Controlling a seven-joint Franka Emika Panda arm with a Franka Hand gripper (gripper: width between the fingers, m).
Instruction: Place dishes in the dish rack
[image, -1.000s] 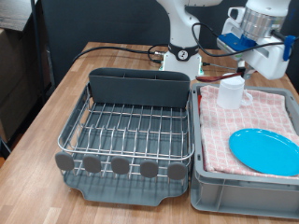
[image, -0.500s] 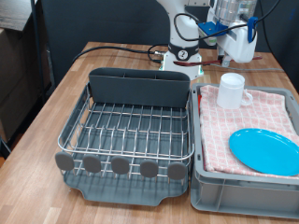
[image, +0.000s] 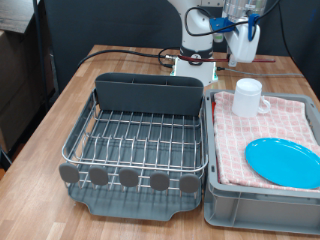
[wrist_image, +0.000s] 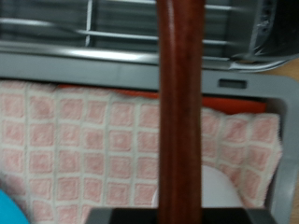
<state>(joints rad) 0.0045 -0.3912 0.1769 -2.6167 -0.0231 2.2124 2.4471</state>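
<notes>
At the exterior view's bottom, the dish rack (image: 135, 140) sits on the wooden counter (image: 75, 95), its grey drip tray (image: 140, 203) jutting past the row of round feet toward the counter's near edge. The wire grid holds no dish, and the dark grey utensil caddy (image: 150, 92) stands along its far side. Just beside the rack, on the exterior view's right, the grey plastic bin (image: 262, 205) touches or nearly touches the rack's rim (the gap is too thin to judge). Over the bin lies the red-and-white checked cloth (image: 285, 120); the light-blue plate (image: 283, 162) rests flat on it near the bin's front right corner, and the white cup (image: 247, 97) stands upside down at the bin's far left corner, close to the caddy's end.

Farther back, bare counter stretches on the exterior view's left of the rack up to a black cable (image: 110, 55) that runs across it. Beyond the caddy is the robot's white base (image: 195, 45).

High at the exterior view's top, above and behind the cup, hangs the claw (image: 243, 38), well clear of everything below. In the wrist view the wooden spoon (wrist_image: 179, 112) runs as a reddish-brown shaft straight down the middle, pinched by the claw, with the cloth, the bin's edge and the rack's wires beneath it.
</notes>
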